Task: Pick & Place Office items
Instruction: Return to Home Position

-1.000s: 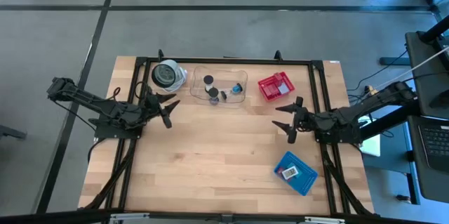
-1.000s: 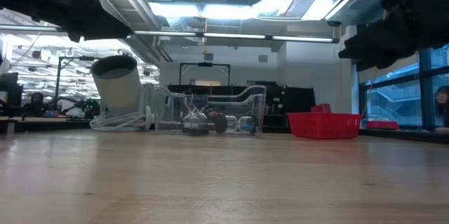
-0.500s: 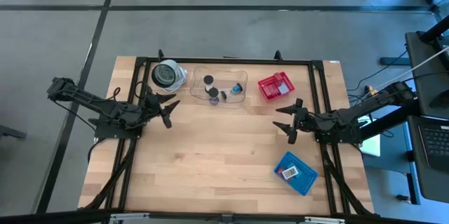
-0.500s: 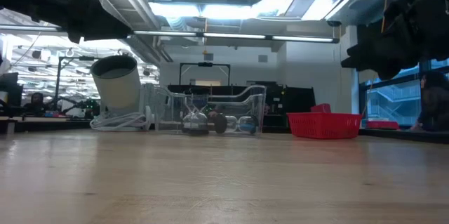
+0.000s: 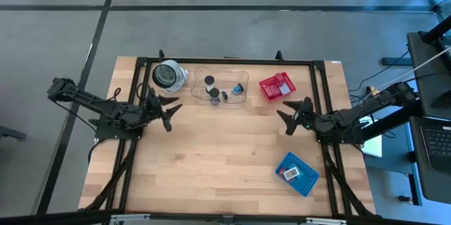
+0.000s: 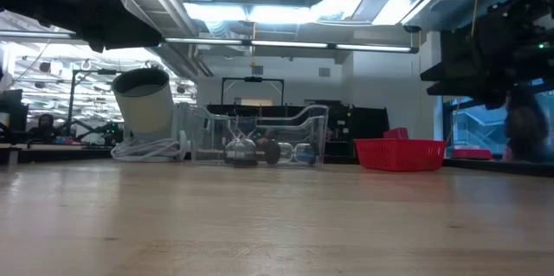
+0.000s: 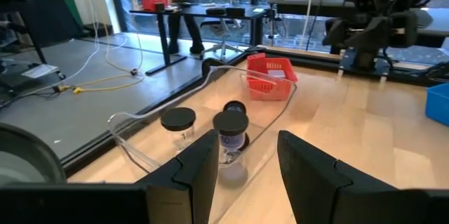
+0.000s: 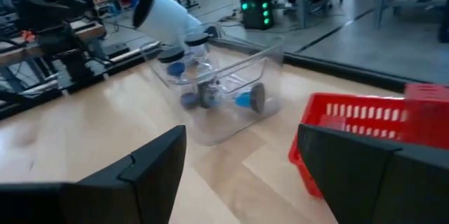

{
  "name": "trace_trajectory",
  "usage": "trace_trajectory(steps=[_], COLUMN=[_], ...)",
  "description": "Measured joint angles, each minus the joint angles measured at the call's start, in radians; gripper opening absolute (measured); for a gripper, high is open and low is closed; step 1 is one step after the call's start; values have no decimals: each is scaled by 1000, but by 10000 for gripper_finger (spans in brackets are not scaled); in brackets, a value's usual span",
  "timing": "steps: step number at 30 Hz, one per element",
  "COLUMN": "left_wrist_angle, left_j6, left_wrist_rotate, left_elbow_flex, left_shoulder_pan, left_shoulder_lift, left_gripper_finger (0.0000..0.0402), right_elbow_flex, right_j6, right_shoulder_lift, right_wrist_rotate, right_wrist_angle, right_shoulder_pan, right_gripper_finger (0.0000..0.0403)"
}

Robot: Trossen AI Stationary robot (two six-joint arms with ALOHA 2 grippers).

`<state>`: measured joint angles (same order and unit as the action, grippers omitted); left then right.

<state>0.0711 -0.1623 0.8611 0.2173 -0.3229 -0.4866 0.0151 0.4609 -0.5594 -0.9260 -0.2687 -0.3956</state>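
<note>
From above: pale wooden desk (image 5: 211, 168), one arm at each side. At the left edge, the left gripper (image 5: 171, 112), fingers apart, holding nothing. At the right edge, the right gripper (image 5: 285, 117), just in front of a red basket (image 5: 262, 87), fingers likewise apart and empty. Along the far edge, a transparent bin (image 5: 199, 84) containing several office items (image 5: 214, 93): black-capped cylinders and a pale-blue piece (image 5: 239, 87). Near right, a blue bin (image 5: 308, 183) with a white item (image 5: 290, 173) inside. One loose item seen outside the bins: a round white object.

At desk height: transparent bin (image 6: 260, 133) far centre with small pieces inside, red basket (image 6: 400, 154) to its right, round white object (image 6: 145, 103) to its left.

Left wrist: two dark fingers (image 7: 189, 175) spread, nothing between; transparent bin (image 7: 126, 140) just ahead.

Right wrist: fingers (image 8: 151, 164) spread wide, empty; transparent bin (image 8: 231, 122) and red basket (image 8: 351, 122) ahead.

Sorting apparently not complete; probably the round white object still left.
</note>
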Motion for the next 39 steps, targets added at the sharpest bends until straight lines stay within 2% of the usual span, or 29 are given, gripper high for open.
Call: trace_trajectory(steps=[6, 10, 15, 18, 23, 30, 39], left_wrist_angle=[0, -2, -3, 0, 0, 0, 32], left_j6=[0, 0, 0, 0, 0, 0, 0], left_wrist_rotate=[-18, -19, -20, -22, -21, -17, 9], left_elbow_flex=[0, 0, 0, 0, 1, 1, 1], left_shoulder_pan=[0, 0, 5, 26, 97, 198, 313], left_shoulder_lift=[0, 13, 127, 216, 332, 483, 486], left_gripper_finger=[143, 143, 143, 143, 143, 143, 143], right_elbow_flex=[0, 0, 0, 0, 1, 1, 1], right_j6=[-26, -34, -38, -103, -204, -210, -208], right_shoulder_lift=[0, 0, 0, 0, 0, 0, 0], right_wrist_rotate=[-32, -153, -238, -241, -170, 4, 233], right_wrist_angle=[0, 0, 0, 0, 0, 0, 0], right_shoulder_pan=[0, 0, 0, 0, 0, 0, 0], right_gripper_finger=[274, 270, 261, 255, 253, 253, 253])
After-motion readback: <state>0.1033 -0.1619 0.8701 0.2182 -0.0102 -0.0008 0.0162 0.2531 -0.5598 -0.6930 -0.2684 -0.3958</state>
